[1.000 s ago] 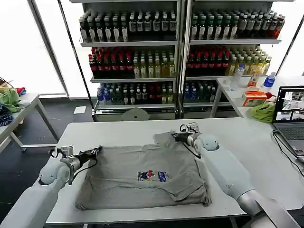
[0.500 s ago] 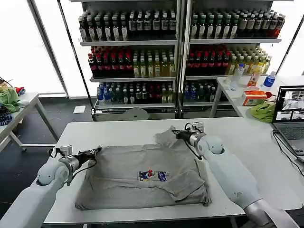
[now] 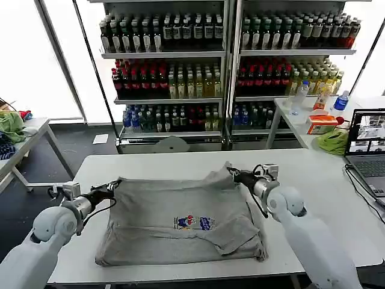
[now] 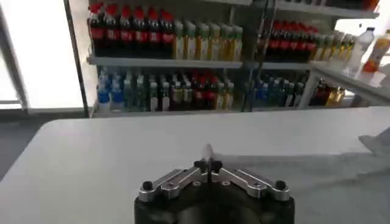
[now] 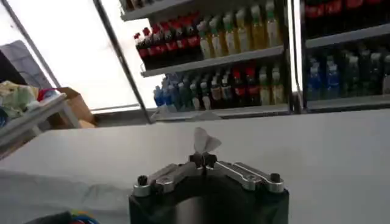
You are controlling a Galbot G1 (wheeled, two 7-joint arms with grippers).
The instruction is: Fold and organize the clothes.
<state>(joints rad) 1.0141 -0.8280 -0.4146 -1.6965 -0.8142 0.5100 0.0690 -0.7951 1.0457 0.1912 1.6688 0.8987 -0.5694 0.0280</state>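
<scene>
A light grey short-sleeved shirt with a small multicoloured chest print lies on the white table. Its far edge is lifted off the table between the two grippers. My left gripper is shut on the shirt's far left corner. My right gripper is shut on the far right corner. In the left wrist view a thin sliver of grey cloth sticks out of the left gripper. The right wrist view shows a tuft of cloth pinched in the right gripper.
Shelves of bottles stand behind the table. A laptop sits at the table's right edge, with its cable near the right arm. A side table at the back right holds a green cloth heap and a box. Another green heap lies far left.
Both grippers have moved up with the shirt's far corners, the right one also rightward. The far edge is now stretched and raised.
</scene>
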